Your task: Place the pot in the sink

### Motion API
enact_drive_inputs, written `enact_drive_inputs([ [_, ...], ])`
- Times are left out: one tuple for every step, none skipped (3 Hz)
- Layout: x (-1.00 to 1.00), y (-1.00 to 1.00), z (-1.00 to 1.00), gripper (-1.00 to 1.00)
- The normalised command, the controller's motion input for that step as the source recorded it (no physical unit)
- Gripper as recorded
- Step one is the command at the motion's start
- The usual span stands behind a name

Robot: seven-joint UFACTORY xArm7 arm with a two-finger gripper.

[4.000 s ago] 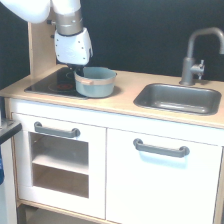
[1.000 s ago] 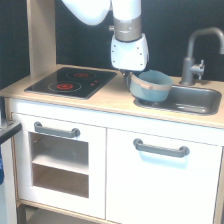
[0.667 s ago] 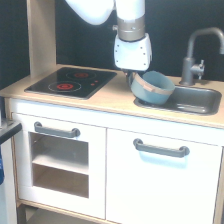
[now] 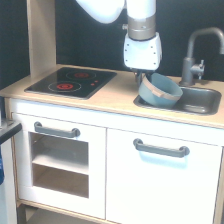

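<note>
The light blue-grey pot (image 4: 159,91) with a tan rim band hangs tilted, its opening facing up and to the exterior view's right. It is over the left end of the grey metal sink (image 4: 200,102), its lower edge at or just inside the sink's left rim. My gripper (image 4: 142,76) is shut on the pot's left rim, directly above it. The fingertips are partly hidden behind the pot's wall.
A black stovetop (image 4: 70,81) with red rings lies on the wood countertop (image 4: 117,97) to the exterior view's left. A grey faucet (image 4: 195,57) stands behind the sink at the right. White cabinet doors with grey handles (image 4: 161,148) are below.
The arm has carried the pot from the stovetop rightward to the sink's left end. In the last second the pot has tilted more and moved slightly to the right.
</note>
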Motion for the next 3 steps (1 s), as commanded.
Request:
enact_drive_inputs([
  [0.47, 0.01, 0.15, 1.0],
  [0.06, 0.18, 0.1, 1.0],
  [0.14, 0.18, 0.09, 0.58],
])
